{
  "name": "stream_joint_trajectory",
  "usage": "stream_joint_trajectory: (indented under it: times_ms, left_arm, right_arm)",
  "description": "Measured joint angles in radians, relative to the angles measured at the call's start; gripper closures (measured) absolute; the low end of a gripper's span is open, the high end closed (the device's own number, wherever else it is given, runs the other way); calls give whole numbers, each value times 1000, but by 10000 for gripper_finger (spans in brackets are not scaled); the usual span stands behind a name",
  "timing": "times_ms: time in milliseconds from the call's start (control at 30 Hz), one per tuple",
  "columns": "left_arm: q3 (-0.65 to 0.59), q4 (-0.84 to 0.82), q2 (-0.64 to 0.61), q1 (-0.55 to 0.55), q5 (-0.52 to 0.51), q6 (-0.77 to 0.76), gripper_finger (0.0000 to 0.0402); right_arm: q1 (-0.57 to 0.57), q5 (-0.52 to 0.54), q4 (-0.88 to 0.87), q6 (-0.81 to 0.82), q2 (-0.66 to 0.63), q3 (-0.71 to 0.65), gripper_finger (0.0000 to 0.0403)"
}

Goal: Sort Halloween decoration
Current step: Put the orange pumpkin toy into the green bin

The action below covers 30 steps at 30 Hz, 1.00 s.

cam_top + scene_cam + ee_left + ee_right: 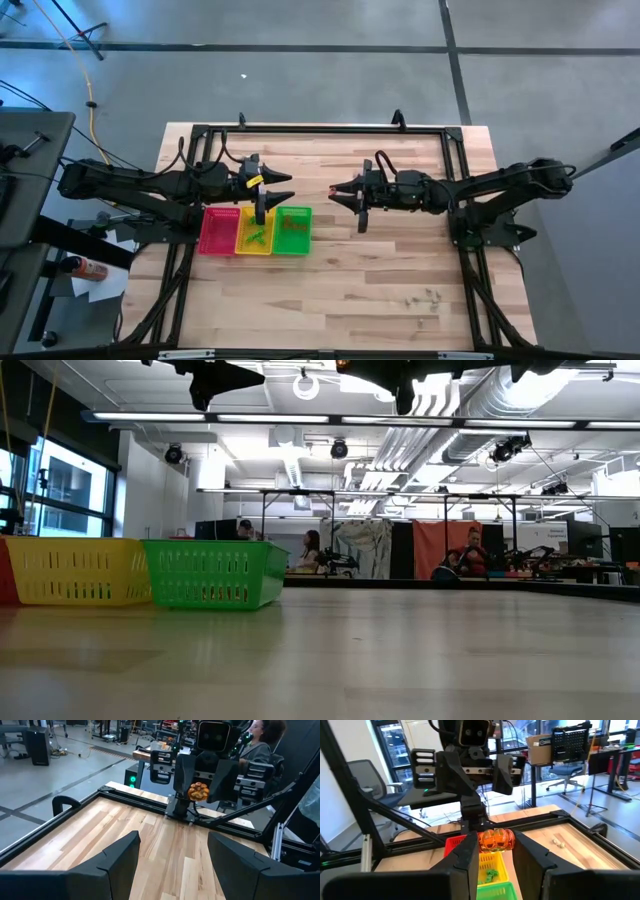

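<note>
Right now my right gripper (pixel 333 190) hangs above the bare table (pixel 400 290), off to the side of the row of trays, clenched on an orange trinket (pixel 496 840), while my left gripper (pixel 285 189), fingers spread and empty, waits high above the table. To do this well, I'd carry it level to the green tray, since green pieces already lie in the yellow and orange ones seem to sit in the green tray (pixel 303 243), and let go low. A few pale trinkets (pixel 425 296) wait far across the table.

One orange trinket (pixel 496 840) is pinched in the right tool (pixel 492 851); pale ones (pixel 423 296) lie scattered on the surface (pixel 380 270); green ones (pixel 491 873) lie in the yellow tray (pixel 499 862).
</note>
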Motion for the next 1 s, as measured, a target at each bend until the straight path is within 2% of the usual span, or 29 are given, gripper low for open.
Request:
stream_joint_trajectory:
  times_ms: [233, 700, 1000]
  left_arm:
    - [0, 0, 0, 0, 0, 0, 177]
    - [0, 3, 0, 0, 0, 24, 177]
    - [0, 2, 0, 0, 0, 24, 177]
  right_arm:
    - [0, 28, -6, 41, 62, 18, 315]
    - [0, -66, -54, 35, 480, 361, 315]
    - [6, -71, -178, 35, 612, 404, 315]
